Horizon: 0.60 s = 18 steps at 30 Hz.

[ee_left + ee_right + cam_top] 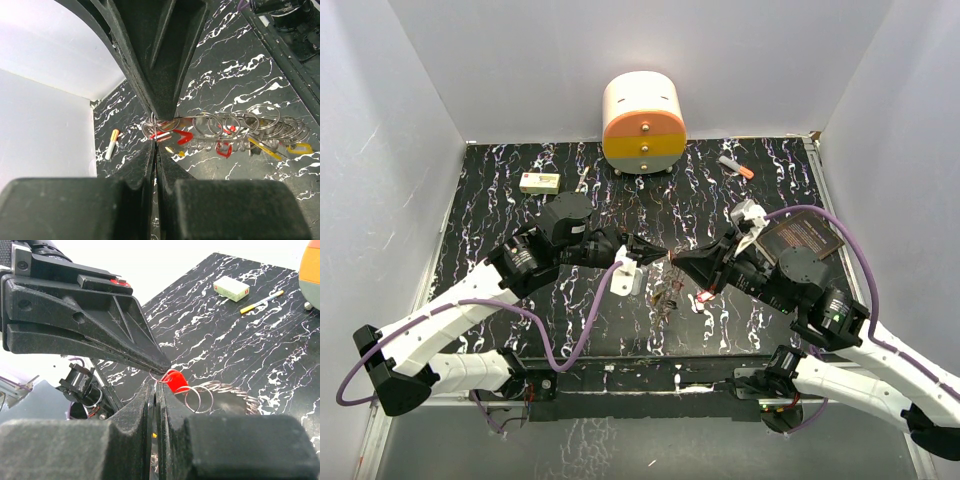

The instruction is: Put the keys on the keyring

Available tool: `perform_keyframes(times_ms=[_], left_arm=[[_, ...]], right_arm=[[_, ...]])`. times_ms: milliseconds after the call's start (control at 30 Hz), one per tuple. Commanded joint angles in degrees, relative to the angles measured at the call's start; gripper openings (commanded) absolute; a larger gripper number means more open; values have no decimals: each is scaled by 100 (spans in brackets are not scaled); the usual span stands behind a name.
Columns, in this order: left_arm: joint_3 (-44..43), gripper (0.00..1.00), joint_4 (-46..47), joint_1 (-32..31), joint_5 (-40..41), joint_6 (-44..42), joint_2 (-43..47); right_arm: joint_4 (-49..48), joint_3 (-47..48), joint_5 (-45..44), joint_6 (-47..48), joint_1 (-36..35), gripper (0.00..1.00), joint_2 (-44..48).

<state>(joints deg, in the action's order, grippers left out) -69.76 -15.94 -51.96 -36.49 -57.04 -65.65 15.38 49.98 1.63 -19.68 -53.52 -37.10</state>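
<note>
Pinching coiled silver wire keyring (235,125) at tip of pressed-together left gripper (156,146)
Meeting right gripper (154,386), likewise squeezed shut, tip to tip; trailing tiny red- and yellow-headed metal keys (174,381) just beyond fingertips

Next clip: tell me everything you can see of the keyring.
The keyring looks like a bunch of thin, shiny silver wire loops, overlapping in a row, not one ring. Small keys with red and yellow heads sit among them. It stretches sideways over the black marbled table. At one end the shut left gripper and right gripper both appear to pinch it.
</note>
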Motion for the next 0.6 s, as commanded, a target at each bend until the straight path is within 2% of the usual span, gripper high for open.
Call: perform_keyframes(times_ms=[0, 567], left_arm=[[-37, 0, -257, 24, -31, 76, 170], [-262, 0, -155, 22, 1, 774, -27]], right_arm=[[-1159, 16, -185, -89, 5, 8, 237], [-2566, -495, -845, -9, 1, 8, 376]])
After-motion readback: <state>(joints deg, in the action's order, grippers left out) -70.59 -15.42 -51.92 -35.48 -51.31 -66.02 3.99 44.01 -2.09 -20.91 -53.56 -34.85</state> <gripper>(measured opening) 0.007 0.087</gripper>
